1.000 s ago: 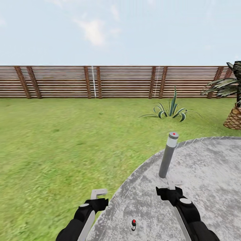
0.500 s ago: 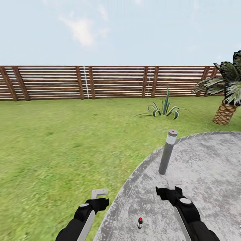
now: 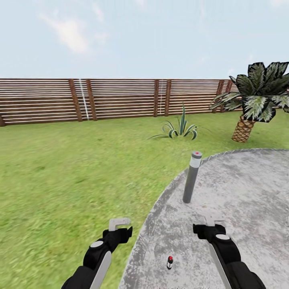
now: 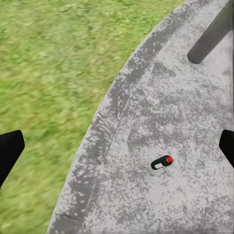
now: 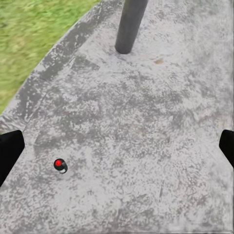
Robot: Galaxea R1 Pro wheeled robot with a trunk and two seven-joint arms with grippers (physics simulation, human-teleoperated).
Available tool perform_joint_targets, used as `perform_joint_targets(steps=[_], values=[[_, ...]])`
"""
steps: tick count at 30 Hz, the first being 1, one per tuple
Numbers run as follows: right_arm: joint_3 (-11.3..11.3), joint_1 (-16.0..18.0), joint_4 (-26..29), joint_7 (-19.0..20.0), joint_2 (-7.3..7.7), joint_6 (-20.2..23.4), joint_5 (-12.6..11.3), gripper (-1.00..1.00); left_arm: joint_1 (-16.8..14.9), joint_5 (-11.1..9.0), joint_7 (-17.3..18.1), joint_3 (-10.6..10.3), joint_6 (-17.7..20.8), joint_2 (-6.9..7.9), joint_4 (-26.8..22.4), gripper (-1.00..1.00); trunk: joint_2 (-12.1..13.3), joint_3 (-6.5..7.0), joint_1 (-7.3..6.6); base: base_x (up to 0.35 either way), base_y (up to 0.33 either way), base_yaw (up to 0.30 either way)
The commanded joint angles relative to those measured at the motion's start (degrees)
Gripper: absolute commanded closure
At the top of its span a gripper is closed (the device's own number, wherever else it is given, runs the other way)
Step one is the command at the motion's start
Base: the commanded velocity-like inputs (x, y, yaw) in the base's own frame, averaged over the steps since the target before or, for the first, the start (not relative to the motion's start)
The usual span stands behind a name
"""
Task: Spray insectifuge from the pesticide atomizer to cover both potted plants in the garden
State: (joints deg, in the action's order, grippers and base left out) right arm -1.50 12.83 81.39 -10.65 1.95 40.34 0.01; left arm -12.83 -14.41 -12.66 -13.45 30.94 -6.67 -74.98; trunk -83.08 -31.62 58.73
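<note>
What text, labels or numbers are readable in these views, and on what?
None readable.
Spray bottle on the paving: a plain red dot on its head, no lettering.
Post lamp: a red dot on its top, no text.
Fence: bare slats, no sign.
Left gripper and right gripper: no markings visible.

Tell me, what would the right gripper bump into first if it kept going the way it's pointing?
Probably the bare grey patio paving. The right gripper aims down at it; the pesticide atomizer sits off to one side and the bollard lamp farther on. Depth is hard to judge.
</note>
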Motion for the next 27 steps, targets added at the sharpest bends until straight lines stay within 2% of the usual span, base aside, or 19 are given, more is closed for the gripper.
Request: perform_joint_targets(steps=[1, 19, 27], values=[[0.0, 0.0, 0.0, -0.15, -0.01, 0.0, -0.04, -1.0, 0.0, 0.0, 0.0, 0.0, 0.0, 0.0, 0.01, -1.0, 0.0, 0.0, 0.0, 0.0, 0.338, -0.293], [0.01, 0.0, -0.18, -0.28, -0.03, 0.0, -0.1, -1.0, 0.0, -0.01, 0.08, 0.15, 0.31, -0.01, 0.22, -1.0, 0.0, 0.0, 0.0, 0.0, 0.338, -0.293], [0.01, 0.01, -0.18, -0.25, -0.02, 0.03, -0.1, -1.0, 0.0, 0.05, -0.08, 0.09, 0.11, -0.09, 2.62, -1.0, 0.0, 0.0, 0.0, 0.001, 0.338, -0.293]])
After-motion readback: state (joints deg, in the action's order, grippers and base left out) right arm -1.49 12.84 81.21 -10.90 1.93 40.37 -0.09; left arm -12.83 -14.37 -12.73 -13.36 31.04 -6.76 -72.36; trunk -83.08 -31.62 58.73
